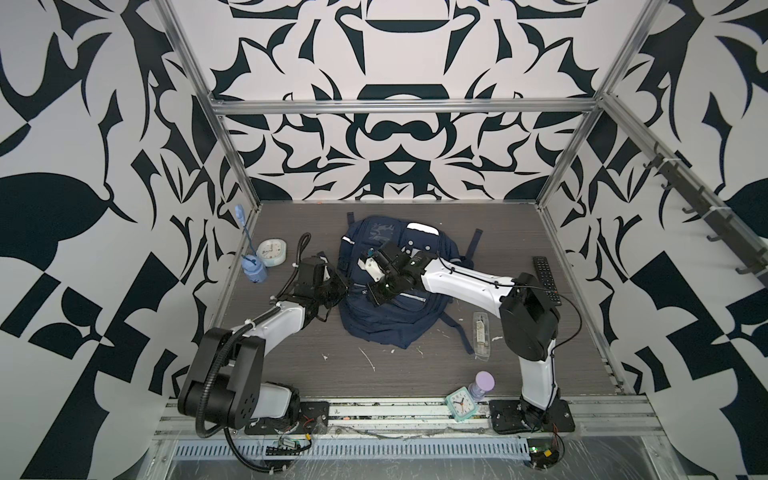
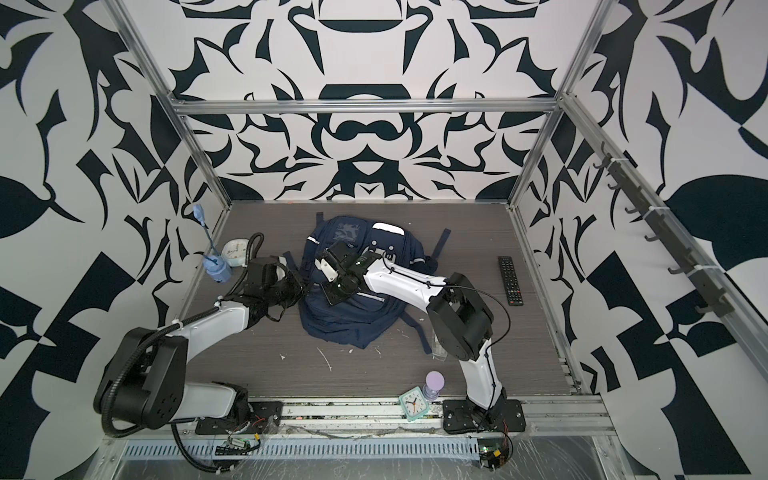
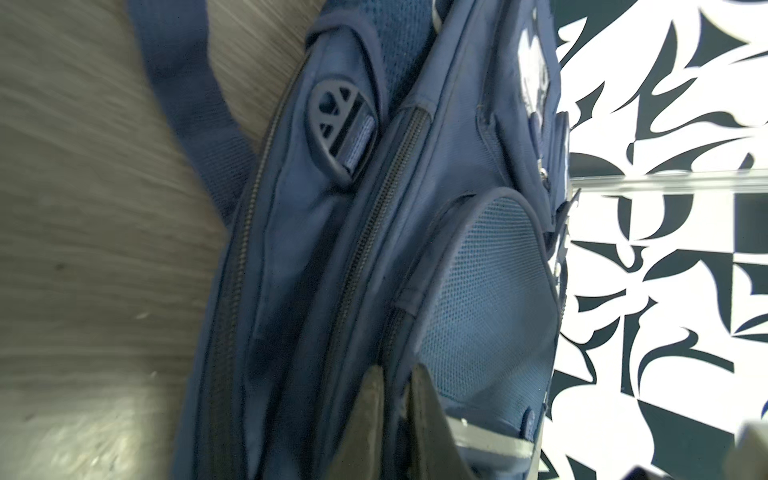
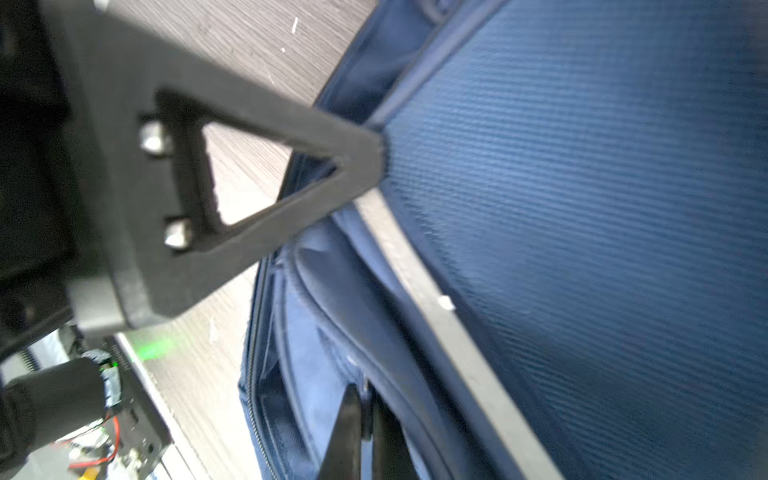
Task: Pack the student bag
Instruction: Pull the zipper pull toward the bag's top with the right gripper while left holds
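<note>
The navy student bag (image 1: 395,328) (image 2: 353,328) lies flat mid-table in both top views, its silver strips and white flap pocket facing up. My left gripper (image 1: 341,290) (image 2: 300,291) is at the bag's left edge. In the left wrist view its fingers (image 3: 399,386) pinch a seam beside a zip and the mesh side pocket (image 3: 478,291). My right gripper (image 1: 372,291) (image 2: 330,293) reaches across over the bag's left half. In the right wrist view it (image 4: 365,411) is shut on a thin edge of the bag (image 4: 582,208) by a zip. The left finger (image 4: 270,137) touches the bag just ahead.
A round white clock (image 1: 270,252) and a blue bottle with a brush (image 1: 254,270) stand at the left wall. On the right lie a black remote (image 1: 545,279) and a clear packet (image 1: 482,332). A mint alarm clock (image 1: 460,404) and a purple-capped bottle (image 1: 482,384) sit at the front edge.
</note>
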